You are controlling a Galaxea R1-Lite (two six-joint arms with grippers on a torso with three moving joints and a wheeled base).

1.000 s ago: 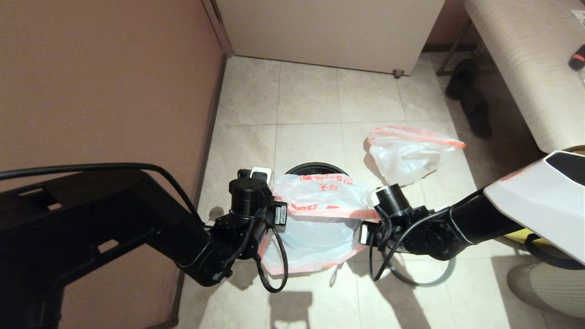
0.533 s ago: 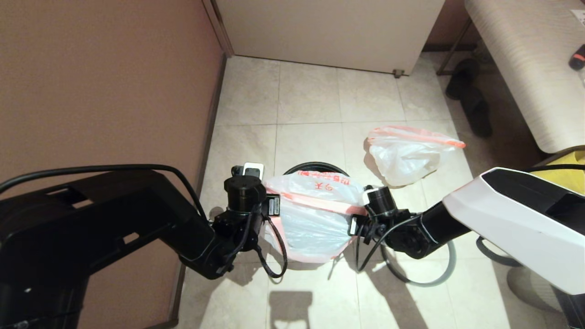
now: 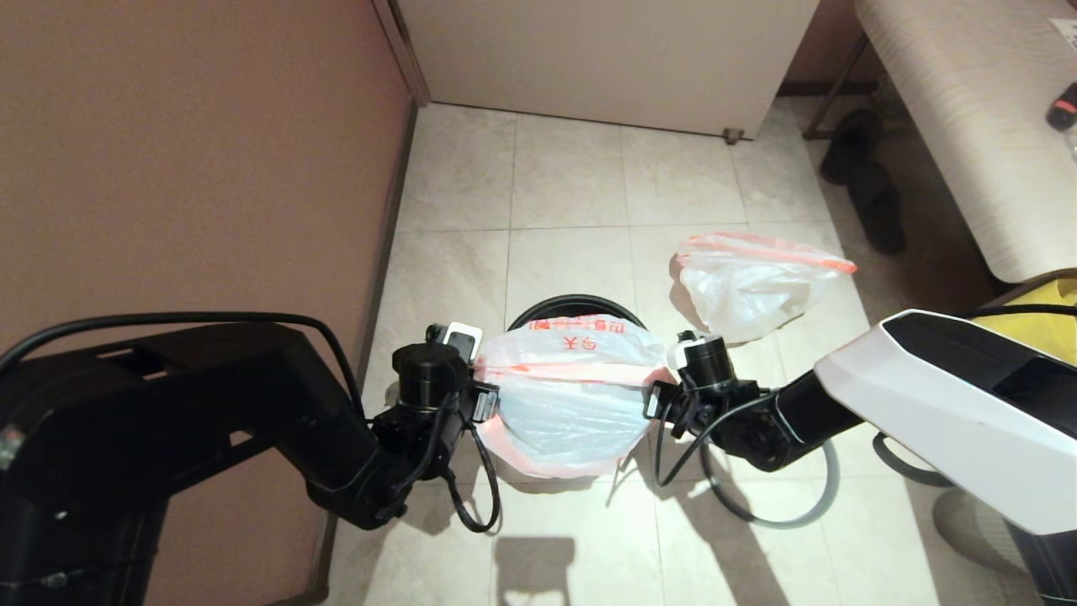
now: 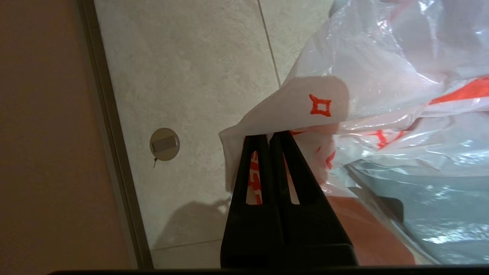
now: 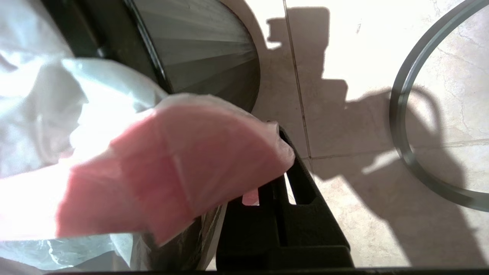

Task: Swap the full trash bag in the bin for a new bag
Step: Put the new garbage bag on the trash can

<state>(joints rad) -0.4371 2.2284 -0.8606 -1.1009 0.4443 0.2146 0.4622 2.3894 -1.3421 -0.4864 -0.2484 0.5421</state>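
the left hand (image 4: pixel 269 139) and the right hand (image 5: pixel 284 160), each clenched on an edge of the new bag (image 3: pixel 568 396), have carried it lower and further over the bin (image 3: pixel 576 305), so lining is underway, its mouth stretched left-right; the full trash bag (image 3: pixel 753 290) lies on the floor to the right.

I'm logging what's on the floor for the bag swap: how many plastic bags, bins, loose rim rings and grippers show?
Plastic bags: 2, the new bag held over the bin, the full trash bag on the floor
Bins: 1, the bin
Rim rings: 1, the grey ring
Grippers: 2, left gripper, right gripper
Total: 6
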